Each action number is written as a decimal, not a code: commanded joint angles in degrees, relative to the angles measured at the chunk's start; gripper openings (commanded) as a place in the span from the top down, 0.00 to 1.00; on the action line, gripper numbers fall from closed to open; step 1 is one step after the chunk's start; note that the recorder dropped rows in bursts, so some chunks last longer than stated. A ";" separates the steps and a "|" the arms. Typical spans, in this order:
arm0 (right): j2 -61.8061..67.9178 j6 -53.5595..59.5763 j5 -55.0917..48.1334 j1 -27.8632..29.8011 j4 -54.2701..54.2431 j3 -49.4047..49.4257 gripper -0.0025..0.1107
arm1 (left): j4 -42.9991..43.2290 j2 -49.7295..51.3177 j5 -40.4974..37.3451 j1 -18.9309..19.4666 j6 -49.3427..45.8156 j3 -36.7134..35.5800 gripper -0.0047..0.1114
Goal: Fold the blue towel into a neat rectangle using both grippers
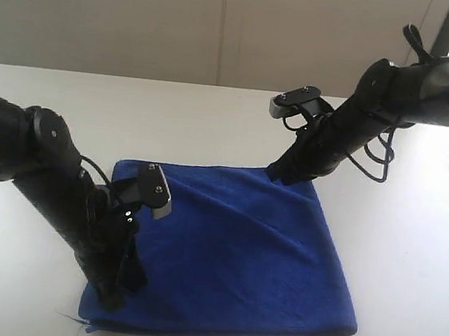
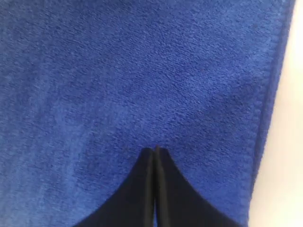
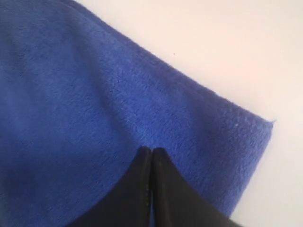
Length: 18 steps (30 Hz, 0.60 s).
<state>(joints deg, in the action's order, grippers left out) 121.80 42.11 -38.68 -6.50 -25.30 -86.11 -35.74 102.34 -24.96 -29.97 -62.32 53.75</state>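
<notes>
The blue towel (image 1: pixel 240 250) lay flat on the white desk (image 1: pixel 408 259), with desk surface showing beyond its edges. The left end effector (image 1: pixel 110 296), fingers pressed together, touched the towel's near-left corner. The right end effector (image 1: pixel 280 174), likewise closed, touched its far-right corner.

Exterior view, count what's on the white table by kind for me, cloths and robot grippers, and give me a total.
Blue towel: 1
Grippers: 2 (left gripper, right gripper)
Total: 3
</notes>
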 commanded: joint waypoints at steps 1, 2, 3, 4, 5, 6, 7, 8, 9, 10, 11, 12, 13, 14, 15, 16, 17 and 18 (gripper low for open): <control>3.56 0.81 -0.56 0.42 -0.53 -3.66 0.98 | -4.64 -0.63 -0.26 -0.13 -3.55 -2.77 0.96; 4.04 0.81 -0.39 0.42 -0.53 -4.06 0.98 | -4.64 -0.63 -0.26 -0.13 -3.55 -3.12 0.96; 4.43 0.81 0.16 0.42 -0.53 -4.35 0.98 | -4.64 -0.63 -0.26 -0.13 -3.55 -3.52 0.96; 4.73 0.81 0.48 0.42 -0.53 -4.58 0.98 | -4.64 -0.63 -0.38 -0.13 -3.55 -3.81 0.96; 5.01 0.81 1.33 0.42 -0.53 -4.58 0.98 | -4.64 -0.63 -0.38 -0.13 -3.55 -4.07 0.96; 5.11 0.81 1.90 0.42 -0.33 -4.58 0.98 | -4.64 -0.63 -0.55 -0.13 -3.55 -4.39 0.96; 5.41 0.81 2.46 0.42 -0.05 -4.58 0.98 | -4.64 -0.63 -0.55 -0.13 -3.55 -4.64 0.96; 5.59 0.54 2.87 0.42 0.31 -4.58 0.98 | -4.76 -0.63 -0.69 -0.13 -3.55 -4.92 0.96; 5.84 0.15 3.27 0.42 0.58 -4.58 0.98 | -4.76 -0.72 -0.82 -0.13 -3.55 -5.19 0.96; 6.28 -0.32 3.55 0.52 0.80 -4.58 0.98 | -4.76 -0.72 -1.25 -0.13 -3.44 -5.32 0.96; 6.46 -0.44 3.80 0.50 0.80 -4.58 0.98 | -4.76 -0.72 -1.53 -0.13 -3.44 -5.57 0.96; 6.92 -0.73 4.23 0.66 0.89 -4.58 0.98 | -4.76 -0.75 -1.53 -0.13 -3.44 -5.84 0.96; 7.42 -1.10 4.34 0.81 0.89 -4.58 0.98 | -4.76 -0.87 -1.63 -0.13 -3.44 -6.13 0.96; 7.77 -1.52 4.62 1.03 0.89 -4.58 0.98 | -4.76 -1.00 -1.63 -0.13 -3.44 -6.53 0.96; 8.13 -1.63 4.63 1.30 0.89 -4.58 0.98 | -4.76 -1.09 -1.63 -0.13 -3.44 -6.82 0.96; 8.37 -1.90 4.63 1.51 0.89 -4.58 0.98 | -4.76 -1.37 -1.63 -0.13 -3.44 -7.08 0.96; 8.49 -2.08 4.63 1.80 0.89 -4.58 0.98 | -4.91 -1.62 -1.74 -0.13 -3.44 -7.33 0.96; 8.62 -2.32 4.63 2.03 0.89 -4.58 0.98 | -4.92 -1.73 -1.74 -0.13 -3.44 -7.51 0.96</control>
<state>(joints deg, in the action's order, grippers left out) 128.75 40.67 -34.64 -5.76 -25.61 -90.75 -41.40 100.79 -24.19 -29.97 -65.56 47.67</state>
